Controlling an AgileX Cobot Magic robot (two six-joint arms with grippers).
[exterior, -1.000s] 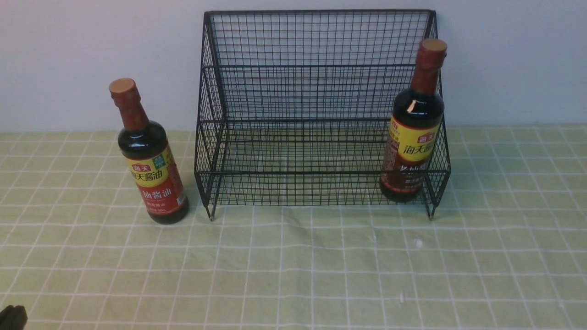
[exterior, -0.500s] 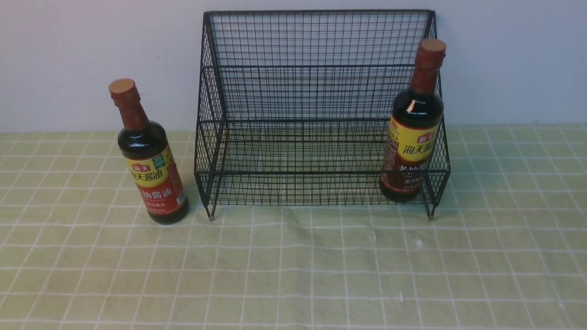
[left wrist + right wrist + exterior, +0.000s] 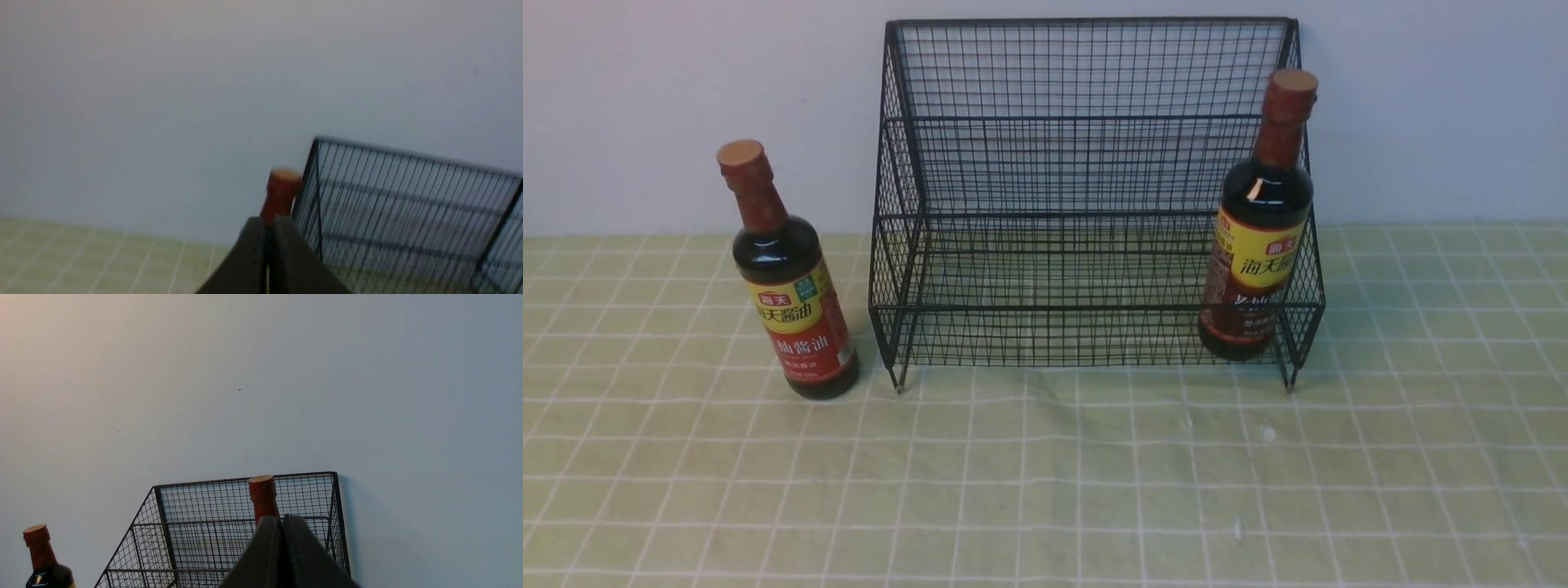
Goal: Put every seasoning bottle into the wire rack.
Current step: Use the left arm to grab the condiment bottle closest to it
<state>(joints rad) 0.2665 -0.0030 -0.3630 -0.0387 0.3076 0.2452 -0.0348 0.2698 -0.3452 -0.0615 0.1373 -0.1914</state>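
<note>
Diff vs a second ago: dark gripper tip that sat in the front view's bottom-left corner is gone; neither arm shows in the front view now; bottles and rack unmoved.

left gripper (image 3: 267, 223): fingers pressed together, nothing between them; its wrist view is blurred. It looks past the fingertips at the left bottle's cap, with the rack's left top corner just beside the cap.

right gripper (image 3: 282, 520): fingers also pressed together, holding nothing; it faces the rack, and the right bottle's neck and cap rise just behind the fingertips.

left bottle (image 3: 796, 310): upright on the tablecloth (image 3: 1045, 490), outside the wire rack (image 3: 1054, 163), near its left side but apart from it; red-and-yellow label faces the camera.

right bottle (image 3: 1262, 245): already inside the rack, standing on the lower front tier at the far right end, close against the right mesh side; the low front rail crosses its browner label.

In the way: the rack's left mesh side stands between the left bottle and the tiers; the rack's back is up against the wall (image 3: 686, 98).

Around: a few small white specks (image 3: 1267, 433) on the cloth in front of the rack.
</note>
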